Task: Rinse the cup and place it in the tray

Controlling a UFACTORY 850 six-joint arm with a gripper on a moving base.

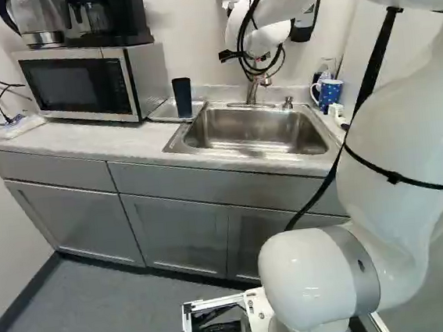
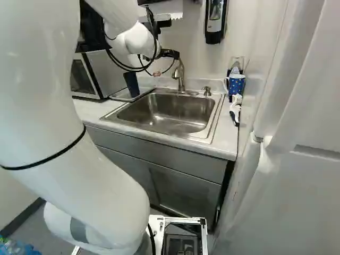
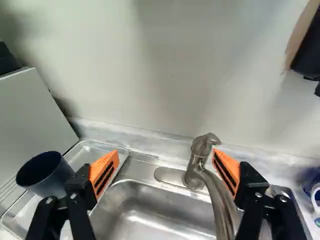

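Observation:
The dark blue cup stands upright, mouth up, on the metal tray between microwave and sink. My gripper is up by the faucet; its fingertips are hard to make out in the base views. The wrist view shows the gripper open, orange pads wide apart and nothing gripped. There the cup is outside the fingers, beside the one on the tray side. The faucet rises near the other finger, its spout reaching toward the sink. Whether water runs cannot be told.
The microwave stands beside the tray, with a coffee maker on top. A blue patterned mug and a white-handled brush lie past the sink's other side. A soap dispenser hangs on the wall behind.

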